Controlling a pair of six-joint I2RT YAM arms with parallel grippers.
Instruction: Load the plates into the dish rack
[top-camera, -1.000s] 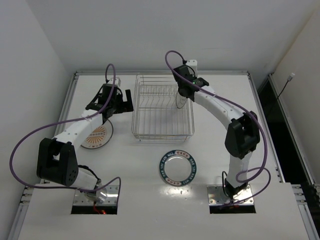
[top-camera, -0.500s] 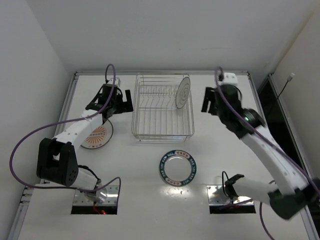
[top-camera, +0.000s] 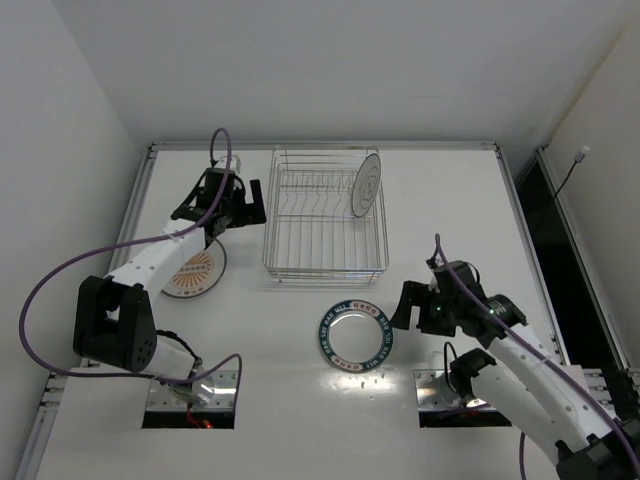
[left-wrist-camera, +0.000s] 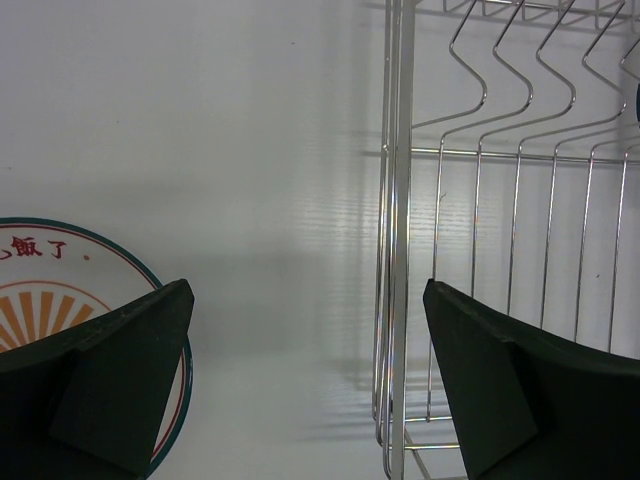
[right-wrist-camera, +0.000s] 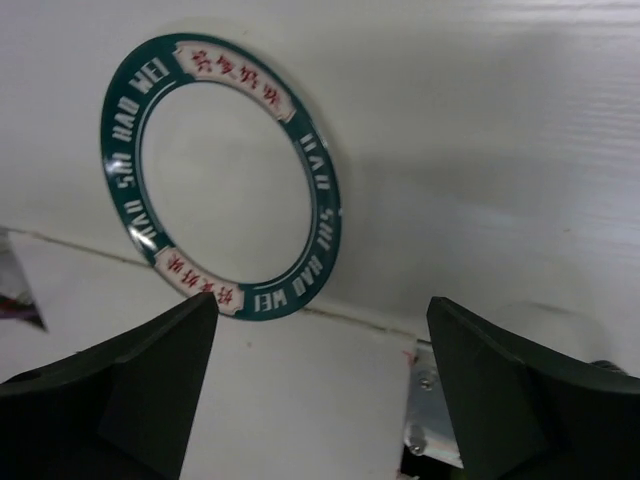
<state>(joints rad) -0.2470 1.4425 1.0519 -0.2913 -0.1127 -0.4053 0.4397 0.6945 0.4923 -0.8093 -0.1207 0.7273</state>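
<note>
Your left pincer (top-camera: 245, 207) is released, its fingers spread wide and grasping nothing. It hovers between the orange-striped plate (top-camera: 195, 271) and the left wall of the dish rack (top-camera: 325, 264). Your right pincer (top-camera: 408, 305) is also released and empty, just right of the blue-rimmed plate (top-camera: 356, 337), which lies flat on the surface (top-camera: 270, 340). The grey plate (top-camera: 367, 185) stands on edge among the tines at the rack's far right corner.

The white left arm with black joints (top-camera: 150, 262) reaches forward and inward from its base. Its black two-finger left gripper (top-camera: 250, 203) (left-wrist-camera: 308, 292) points down, jaws spread wide. The matching right arm (top-camera: 520, 380) lies folded low near its base, with the black right gripper (top-camera: 408, 306) (right-wrist-camera: 322, 302) pointing left, jaws also wide apart.
</note>
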